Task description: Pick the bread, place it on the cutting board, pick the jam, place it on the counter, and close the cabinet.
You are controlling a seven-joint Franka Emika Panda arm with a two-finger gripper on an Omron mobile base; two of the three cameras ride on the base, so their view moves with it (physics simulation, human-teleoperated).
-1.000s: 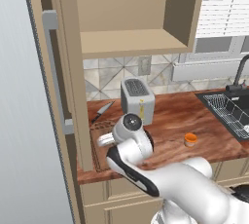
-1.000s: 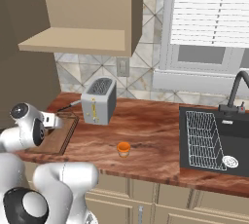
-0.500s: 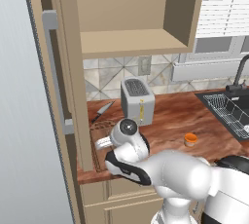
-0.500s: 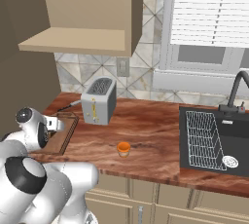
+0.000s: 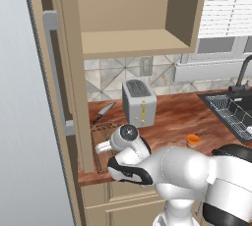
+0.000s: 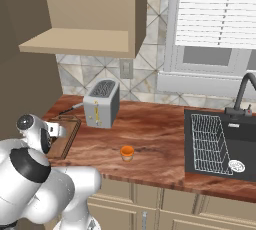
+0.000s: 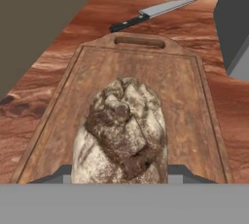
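The two-finger gripper (image 7: 120, 172) is closed on the crusty brown bread lump with pale floury patches (image 7: 121, 133), one dark finger showing at each side of the loaf. The bread sits over the middle of the flat rectangular brown wooden cutting board with a grooved rim (image 7: 180, 86); contact between loaf and board cannot be determined. The board lies on the reddish-brown wood-grain counter (image 6: 165, 131), to the left of the silver two-slot toaster (image 6: 101, 103). A black-handled kitchen knife (image 7: 151, 13) lies on the counter just beyond the board's handle end. The small squat orange jam jar (image 6: 127, 152) stands on the counter, well apart from the board, in front of the toaster. The tan wall cabinet (image 5: 133, 23) above the board stands open.
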